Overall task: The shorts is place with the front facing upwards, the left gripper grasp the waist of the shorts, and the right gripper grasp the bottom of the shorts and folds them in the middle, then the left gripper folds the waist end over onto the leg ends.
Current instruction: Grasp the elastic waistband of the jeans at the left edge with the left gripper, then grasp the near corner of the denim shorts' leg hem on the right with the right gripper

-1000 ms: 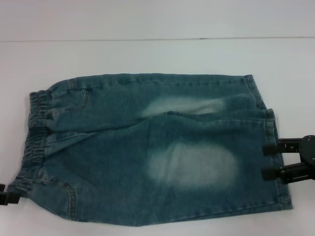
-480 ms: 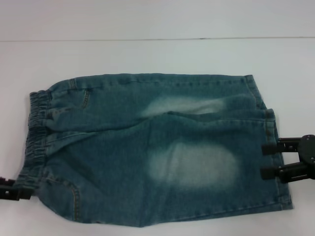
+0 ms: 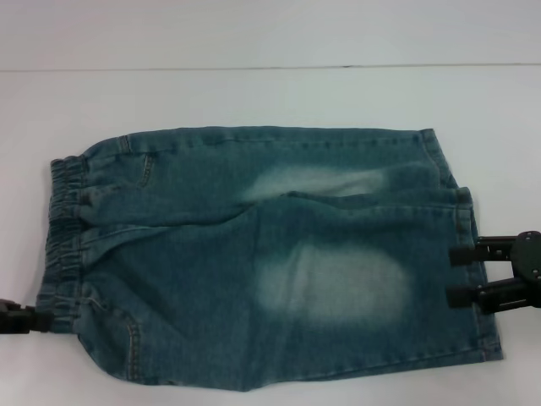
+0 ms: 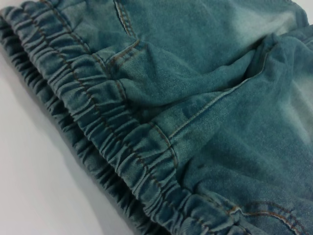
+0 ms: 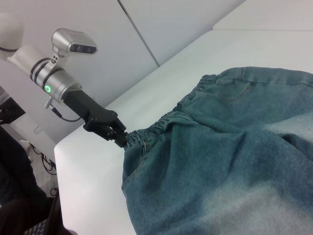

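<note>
The blue-green denim shorts (image 3: 254, 254) lie flat on the white table, spread out with both legs side by side, with pale faded patches facing up. The gathered waist (image 3: 63, 220) is at the left; the left wrist view shows it close up (image 4: 112, 127). The leg ends (image 3: 461, 211) are at the right. My left gripper (image 3: 35, 320) is closing on the near corner of the waist, and the right wrist view shows the same pinch (image 5: 122, 138). My right gripper (image 3: 461, 275) sits at the near leg hem, its two fingers spread apart over the cloth.
The white table (image 3: 254, 93) reaches back to a pale wall. In the right wrist view the table's edge (image 5: 73, 161) lies just beyond the left arm (image 5: 63, 88), with dark clutter (image 5: 14, 186) below it.
My left gripper has shifted a little toward the far side and inward, drawing the near waist corner with it. The right gripper has stayed where it was.
</note>
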Controlling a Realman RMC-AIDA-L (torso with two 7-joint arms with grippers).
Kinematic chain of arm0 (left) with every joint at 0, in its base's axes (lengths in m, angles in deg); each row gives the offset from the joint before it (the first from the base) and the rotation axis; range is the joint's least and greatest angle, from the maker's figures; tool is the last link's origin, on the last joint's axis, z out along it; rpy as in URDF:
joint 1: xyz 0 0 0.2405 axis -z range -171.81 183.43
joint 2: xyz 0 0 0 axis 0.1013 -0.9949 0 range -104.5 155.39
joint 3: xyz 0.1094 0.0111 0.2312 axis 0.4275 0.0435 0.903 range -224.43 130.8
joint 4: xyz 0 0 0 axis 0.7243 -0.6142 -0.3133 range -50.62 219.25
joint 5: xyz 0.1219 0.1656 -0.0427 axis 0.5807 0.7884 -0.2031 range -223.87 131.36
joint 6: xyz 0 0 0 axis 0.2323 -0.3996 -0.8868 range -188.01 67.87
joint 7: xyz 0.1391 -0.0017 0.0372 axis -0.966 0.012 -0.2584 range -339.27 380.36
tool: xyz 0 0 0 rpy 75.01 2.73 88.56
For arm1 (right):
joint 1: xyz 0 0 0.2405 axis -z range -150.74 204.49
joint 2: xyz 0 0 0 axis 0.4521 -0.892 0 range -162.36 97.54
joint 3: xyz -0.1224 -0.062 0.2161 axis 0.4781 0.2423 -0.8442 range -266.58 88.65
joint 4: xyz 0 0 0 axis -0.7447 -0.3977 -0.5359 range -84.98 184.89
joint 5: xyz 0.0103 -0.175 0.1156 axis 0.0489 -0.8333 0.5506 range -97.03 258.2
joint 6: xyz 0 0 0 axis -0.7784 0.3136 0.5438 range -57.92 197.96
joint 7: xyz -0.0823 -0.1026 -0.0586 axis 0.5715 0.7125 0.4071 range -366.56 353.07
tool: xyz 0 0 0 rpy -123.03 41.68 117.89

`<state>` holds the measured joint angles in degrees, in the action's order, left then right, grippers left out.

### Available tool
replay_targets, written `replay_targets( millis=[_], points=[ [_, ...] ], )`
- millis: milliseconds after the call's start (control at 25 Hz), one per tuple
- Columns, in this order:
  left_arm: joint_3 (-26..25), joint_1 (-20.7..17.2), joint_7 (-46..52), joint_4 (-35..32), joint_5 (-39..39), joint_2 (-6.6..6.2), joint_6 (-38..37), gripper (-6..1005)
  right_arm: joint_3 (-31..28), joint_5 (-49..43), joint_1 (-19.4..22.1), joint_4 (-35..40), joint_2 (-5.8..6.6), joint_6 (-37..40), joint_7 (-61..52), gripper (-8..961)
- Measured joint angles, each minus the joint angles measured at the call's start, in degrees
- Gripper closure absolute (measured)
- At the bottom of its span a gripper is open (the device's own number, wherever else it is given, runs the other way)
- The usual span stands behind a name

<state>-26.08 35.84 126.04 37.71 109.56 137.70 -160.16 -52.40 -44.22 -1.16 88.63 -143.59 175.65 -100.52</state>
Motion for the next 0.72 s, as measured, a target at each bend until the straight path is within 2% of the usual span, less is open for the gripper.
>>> replay_targets(
  millis=[240,400,600,720],
  points=[
    [0.1,0.2,0.0,0.0,-0.1,0.22,0.4,909,-0.1,0.2,0.0,0.0,0.00,0.0,-0.2,9],
    [-0.3,1.1,0.3,0.5,-0.3,0.24,0.3,924,-1.0,0.2,-0.7,0.2,0.54,0.0,-2.1,9],
    [-1.2,2.5,2.0,0.8,-1.0,0.25,0.2,942,-0.5,-0.6,-2.0,0.9,2.95,0.3,-8.0,9],
    [-1.6,3.0,3.2,0.8,-2.0,0.24,0.7,949,-0.6,-4.8,-3.0,2.8,4.08,0.6,-10.3,9]
  ],
)
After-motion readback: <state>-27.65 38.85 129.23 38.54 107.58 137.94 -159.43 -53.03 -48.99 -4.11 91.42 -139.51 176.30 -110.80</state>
